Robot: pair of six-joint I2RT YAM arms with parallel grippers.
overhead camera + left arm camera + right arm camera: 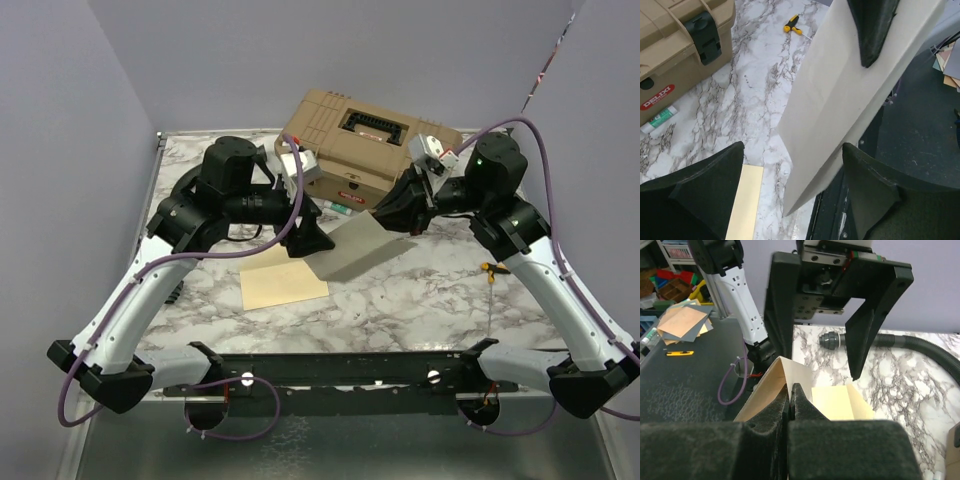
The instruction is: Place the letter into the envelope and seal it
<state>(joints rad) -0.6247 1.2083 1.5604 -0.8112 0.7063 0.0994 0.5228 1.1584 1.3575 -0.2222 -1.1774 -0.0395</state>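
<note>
The letter point(350, 248) is hanging in the air over the middle of the surface point(430, 290), a greyish-tan sheet that is slanting from the right hand point(790, 395) down toward the left hand point(792, 149). The right hand is clenching one end of the sheet, its two fingers pressing together with the paper rising between them. The letter's other end is reaching into the gap of the left hand, which is standing released, its fingers spread wide on either side of the sheet; neither appears to be touching it, though the views are not settling that. The envelope point(283, 285), pale yellow and plain, is lying flat on the marbled surface beneath the left hand and toward the near edge, and in the top view the letter's low corner is sitting just beside its far edge. Behind both hands a tan toolbox point(365, 140) is standing at the back of the surface, with a white and green tube point(660, 118) lying against its front. A small yellow-handled tool point(488, 270) is lying well apart on the right, next to the right arm.
</note>
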